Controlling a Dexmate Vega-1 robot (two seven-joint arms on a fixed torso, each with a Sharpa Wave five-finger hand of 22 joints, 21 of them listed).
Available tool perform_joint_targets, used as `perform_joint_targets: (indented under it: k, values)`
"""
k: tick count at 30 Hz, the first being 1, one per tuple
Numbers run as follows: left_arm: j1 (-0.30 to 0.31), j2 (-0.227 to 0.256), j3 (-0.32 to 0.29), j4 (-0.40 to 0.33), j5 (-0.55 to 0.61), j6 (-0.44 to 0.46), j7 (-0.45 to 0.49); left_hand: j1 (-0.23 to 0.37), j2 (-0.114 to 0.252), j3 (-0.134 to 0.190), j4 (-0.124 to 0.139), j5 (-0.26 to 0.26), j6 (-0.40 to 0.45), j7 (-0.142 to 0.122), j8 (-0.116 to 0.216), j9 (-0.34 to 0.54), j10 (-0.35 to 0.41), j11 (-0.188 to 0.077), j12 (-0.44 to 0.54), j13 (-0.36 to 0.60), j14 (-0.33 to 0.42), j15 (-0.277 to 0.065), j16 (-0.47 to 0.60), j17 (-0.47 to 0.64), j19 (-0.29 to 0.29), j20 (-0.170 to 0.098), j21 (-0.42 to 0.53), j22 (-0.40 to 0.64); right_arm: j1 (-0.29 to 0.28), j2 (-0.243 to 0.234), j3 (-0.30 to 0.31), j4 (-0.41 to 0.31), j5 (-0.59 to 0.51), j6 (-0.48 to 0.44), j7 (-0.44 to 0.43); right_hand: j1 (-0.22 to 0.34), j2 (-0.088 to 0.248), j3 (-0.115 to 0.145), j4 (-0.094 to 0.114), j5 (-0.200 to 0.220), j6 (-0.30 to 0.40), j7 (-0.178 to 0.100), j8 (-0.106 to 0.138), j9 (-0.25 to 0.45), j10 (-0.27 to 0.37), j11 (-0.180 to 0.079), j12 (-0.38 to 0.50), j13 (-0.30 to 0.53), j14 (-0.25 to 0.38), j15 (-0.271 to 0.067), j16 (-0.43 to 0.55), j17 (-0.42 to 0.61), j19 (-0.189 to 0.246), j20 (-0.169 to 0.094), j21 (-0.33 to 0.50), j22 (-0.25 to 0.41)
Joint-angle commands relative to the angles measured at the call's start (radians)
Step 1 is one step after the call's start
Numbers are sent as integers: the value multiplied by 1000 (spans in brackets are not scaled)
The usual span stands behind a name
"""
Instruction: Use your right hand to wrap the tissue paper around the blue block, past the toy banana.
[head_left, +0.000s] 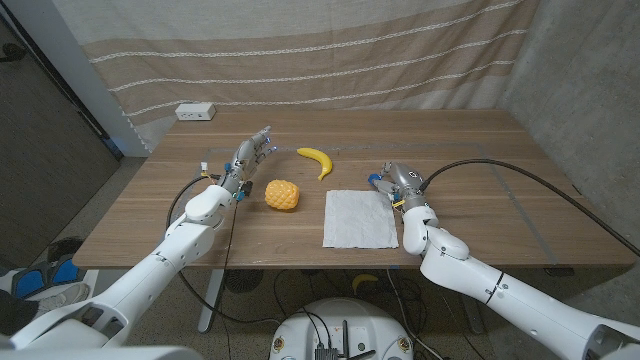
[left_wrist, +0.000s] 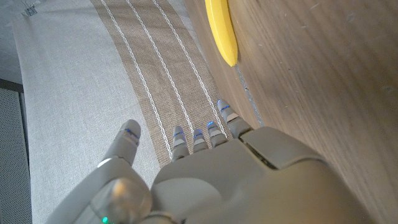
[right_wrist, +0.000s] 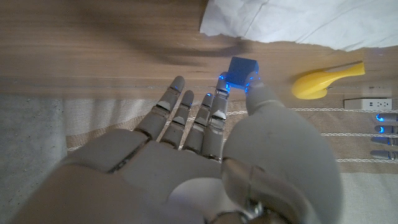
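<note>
Right hand (head_left: 392, 180): pinching blue block (right_wrist: 242, 68) between thumb and a finger, just beside tissue paper (head_left: 359, 218) spread flat on counter (head_left: 480, 160). Toy banana (head_left: 317, 159): beyond the tissue. Yellow textured fruit (head_left: 283, 195): beside it. Left hand (head_left: 248, 155): released, fingers apart.

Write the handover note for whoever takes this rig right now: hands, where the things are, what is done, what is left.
Right hand: pinches the blue block between thumb and a finger, just off the tissue's right far corner.
Left hand: open, holds nothing, fingers reaching up beside the yellow pineapple toy.
Tissue: spread flat on the table near the front edge.
Toy banana: beyond the tissue.
Done: block is in hand.
Left: set block on tissue, wrap it.
</note>
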Motion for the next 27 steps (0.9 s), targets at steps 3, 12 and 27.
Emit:
perform_joint_targets:
  k: [3, 12, 27]
  values:
    - [8, 0, 5, -16, 3, -5, -2, 5, 18, 4, 0, -2, 3, 0, -2, 3, 4, -4, -1, 3, -1, 2, -1, 3, 11, 1, -2, 2, -63, -32, 15, -73, -17, 34, -15, 18, 18, -7, 1, 7, 44, -36, 14, 35, 13, 2, 4, 3, 3, -147, 7, 4, 11, 1, 6, 6]
    - [13, 2, 10, -30, 13, -11, -1, 6, 18, 5, -1, -2, 3, -1, -3, 3, 5, -3, -1, 3, -1, 0, -1, 3, 11, 2, -4, 3, -97, -47, 19, -99, -45, 62, -26, 20, 19, -12, -1, 8, 43, -36, 15, 35, 15, 1, 4, 3, 1, -146, 9, 6, 9, 0, 7, 6]
    - [25, 5, 11, -53, 22, -17, 9, 7, 18, 5, -3, -2, 3, 0, -3, 3, 7, -2, -1, 3, -1, 0, -2, 2, 13, 3, -7, 3, -132, -49, 3, -111, -116, 100, -30, 24, 20, -21, -3, 9, 42, -36, 19, 34, 20, -4, 3, 4, -2, -149, 12, 10, 8, 1, 9, 7]
